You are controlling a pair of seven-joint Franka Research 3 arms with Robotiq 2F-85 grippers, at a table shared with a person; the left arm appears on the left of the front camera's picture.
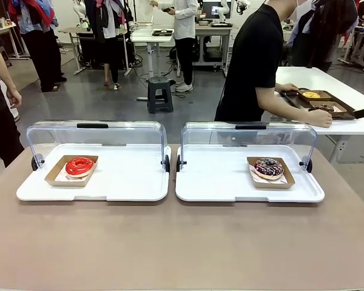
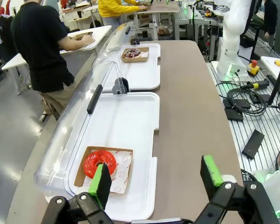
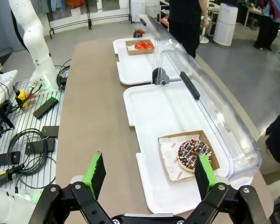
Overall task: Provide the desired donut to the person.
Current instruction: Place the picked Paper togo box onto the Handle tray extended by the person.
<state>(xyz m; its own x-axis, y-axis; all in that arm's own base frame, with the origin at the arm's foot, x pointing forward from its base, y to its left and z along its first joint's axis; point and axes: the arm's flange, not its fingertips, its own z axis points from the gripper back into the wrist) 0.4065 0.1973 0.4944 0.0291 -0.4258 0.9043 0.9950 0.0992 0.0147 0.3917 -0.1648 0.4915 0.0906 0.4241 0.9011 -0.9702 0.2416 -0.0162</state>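
Left pincer jaws spread wide, nothing held, green pads clear of everything; hangs high off the left end of the table. Right pincer same: wide, empty, high off the right end of the table.

Red donut: glossy smooth glaze, ring shape, sits on printed paper in a shallow brown card tray, far-left part of the left white tray. Chocolate donut: dark icing, multicolour sprinkles, same kind of card tray, far-right part of the right white tray. Both white trays are matte plastic with rounded corners, side by side, each with a clear curved lid tipped back along the far edge, black handle on top.

Table top is plain brown, smooth. The person in a black shirt stands beyond the far edge, turned away, hands at a white side table. Grey floor, more tables and people behind.
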